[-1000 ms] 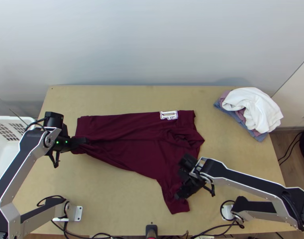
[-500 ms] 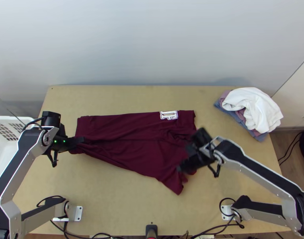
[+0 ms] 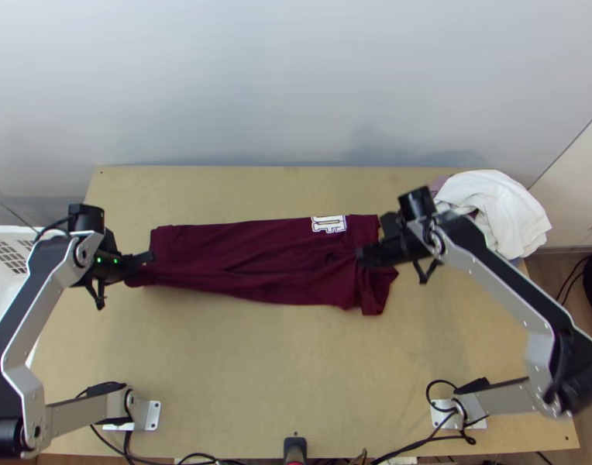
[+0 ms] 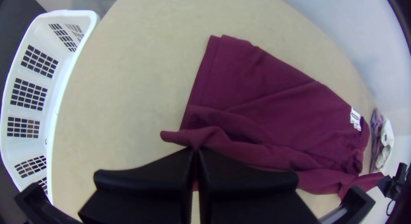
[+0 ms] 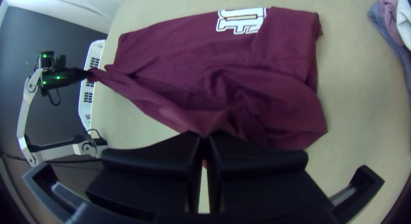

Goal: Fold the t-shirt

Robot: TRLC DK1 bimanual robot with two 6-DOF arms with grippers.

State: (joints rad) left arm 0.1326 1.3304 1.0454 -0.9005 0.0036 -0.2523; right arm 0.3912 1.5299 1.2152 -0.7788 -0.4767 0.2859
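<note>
Spanning left gripper (image 3: 149, 256) to right gripper (image 3: 361, 253): the t-shirt (image 3: 249, 252).

Left tool (image 3: 147, 257) and right tool (image 3: 363, 254) seemingly grip t-shirt (image 3: 257, 252).

One camera looks steeply down from high over the near edge of the wooden table (image 3: 242, 372), its view reaching the far wall (image 3: 296, 77). The left wrist camera sits much nearer, facing down over the left end of the maroon t-shirt (image 3: 242, 256); the right one peers down close over its right end, catching the left arm (image 3: 38, 298) too. All three share the shirt, white plastic basket (image 4: 60, 95) and clothes pile (image 3: 493, 213).
</note>
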